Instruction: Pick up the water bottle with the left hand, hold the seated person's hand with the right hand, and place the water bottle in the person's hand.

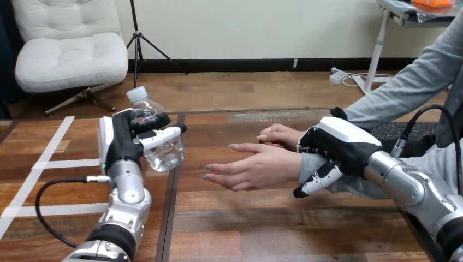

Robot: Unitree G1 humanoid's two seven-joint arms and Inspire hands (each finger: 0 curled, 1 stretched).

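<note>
Head view, left hand: the robot's left hand is raised over the left part of the table, at the end of its silver forearm, with the white shell on its back turned to the view's left.
Left hand's fingers: the black-and-white fingers are curled round the middle of the bottle and clamp it against the palm.
Water bottle: the clear plastic water bottle with a white cap sits in that grasp, tilted, with the cap up and towards the far side. Its crinkled lower end sticks out below the fingers.
Table: a brown wooden table of planks, with strips of white tape across its left part.
Person's hand: the person's hand reaches in from the view's right, open, with straight fingers pointing at the bottle. It is near the bottle but apart from it.
Second hand of the person: the person's other hand lies just behind the first, loosely curled, close to the table top.
Right hand: the robot's right hand lies over the wrist of the outstretched hand, at the grey sleeve's cuff.
Right hand's fingers: they bend down over the wrist on the far side, and one black-and-white digit hooks under it on the near side, so the wrist is enclosed.
</note>
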